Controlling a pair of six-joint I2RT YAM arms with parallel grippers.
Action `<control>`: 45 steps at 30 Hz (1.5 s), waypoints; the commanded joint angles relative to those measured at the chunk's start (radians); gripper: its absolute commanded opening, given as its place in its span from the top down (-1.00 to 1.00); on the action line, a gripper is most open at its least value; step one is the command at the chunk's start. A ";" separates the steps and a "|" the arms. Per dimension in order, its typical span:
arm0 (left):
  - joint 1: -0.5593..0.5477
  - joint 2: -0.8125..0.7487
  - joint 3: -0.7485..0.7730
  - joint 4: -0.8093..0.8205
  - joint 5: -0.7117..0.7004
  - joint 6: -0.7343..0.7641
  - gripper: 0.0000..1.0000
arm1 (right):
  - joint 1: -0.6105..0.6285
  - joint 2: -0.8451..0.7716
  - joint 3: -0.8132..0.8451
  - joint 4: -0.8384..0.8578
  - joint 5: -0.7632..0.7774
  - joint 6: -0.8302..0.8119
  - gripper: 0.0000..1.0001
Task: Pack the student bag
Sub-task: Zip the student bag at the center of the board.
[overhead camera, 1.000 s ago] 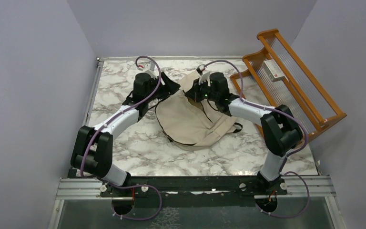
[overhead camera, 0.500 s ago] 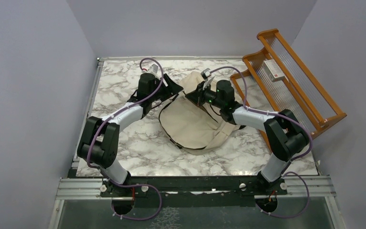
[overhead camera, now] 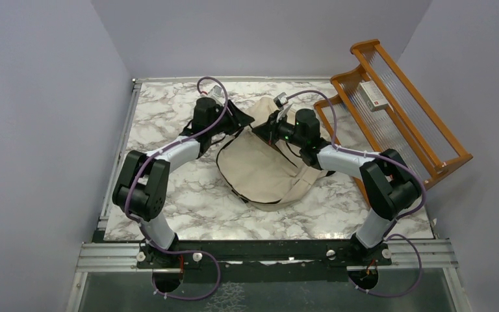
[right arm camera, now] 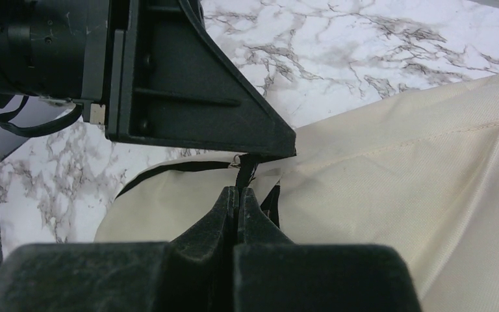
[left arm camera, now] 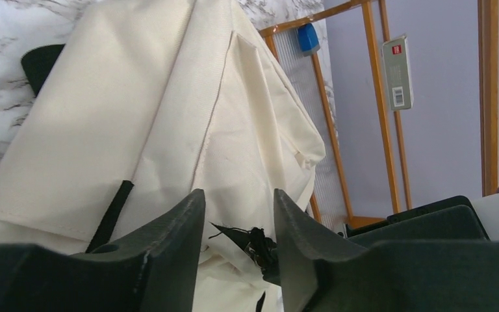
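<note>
Backpack of cream fabric, large and soft, with black straps and black zips (overhead camera: 263, 170), lies slumped on the white, grey-veined marble table (overhead camera: 169, 110), about the middle of it and a little toward the far side; its upper end is lifted between the two arms, its lower end rests flat on the marble, and a black strap loop (overhead camera: 325, 173) pokes out at its right edge.

Both arms reach in over the top of the bag and meet there, tip almost to tip. The right gripper (overhead camera: 264, 130) has its two dark fingers pressed flat together, no gap showing from its own camera; a thin black pull tab (right arm camera: 247, 170) on the bag's zip line rises out from between the fingertips, so it is pinched there. The left gripper (overhead camera: 242, 121) stands just beside, its jaws part way apart with a clear gap; the same black tab sits in that gap, and I cannot tell whether either finger touches it.

Along the right side of the table leans an orange wooden rack with a ribbed clear panel (overhead camera: 361, 47), tilted against the wall; a small pale rectangular box with a red mark (overhead camera: 375, 96) lies on the panel, well apart from the bag; from the left wrist a small blue object (left arm camera: 308, 38) shows at the rack's edge, too small to identify.
</note>
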 commanded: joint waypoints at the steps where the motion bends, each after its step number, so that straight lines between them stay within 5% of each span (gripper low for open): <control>1: -0.024 0.020 0.032 0.068 0.050 -0.015 0.19 | 0.004 -0.009 0.039 0.041 -0.027 0.004 0.99; 7: -0.047 0.020 0.015 0.087 0.062 -0.015 0.37 | 0.004 -0.007 0.049 0.028 0.002 0.001 0.99; 13: -0.047 0.010 0.008 0.099 0.059 -0.005 1.00 | 0.005 -0.008 0.050 0.012 0.018 -0.009 0.97; 17: -0.047 -0.002 0.012 0.099 0.057 0.012 1.00 | 0.004 -0.010 0.053 -0.002 0.052 -0.018 0.83; 21: -0.047 -0.015 0.015 0.098 0.053 0.045 1.00 | 0.004 -0.017 0.077 -0.048 0.060 -0.056 0.28; 24: -0.047 -0.016 0.028 0.098 0.057 0.058 1.00 | 0.004 -0.014 0.116 -0.112 0.089 -0.093 0.12; 33: -0.047 -0.002 0.071 0.096 0.086 0.073 1.00 | 0.004 0.048 0.247 -0.279 0.118 -0.190 0.10; 45: -0.049 -0.011 0.062 0.096 0.083 0.066 1.00 | 0.004 0.099 0.307 -0.267 0.181 -0.137 0.24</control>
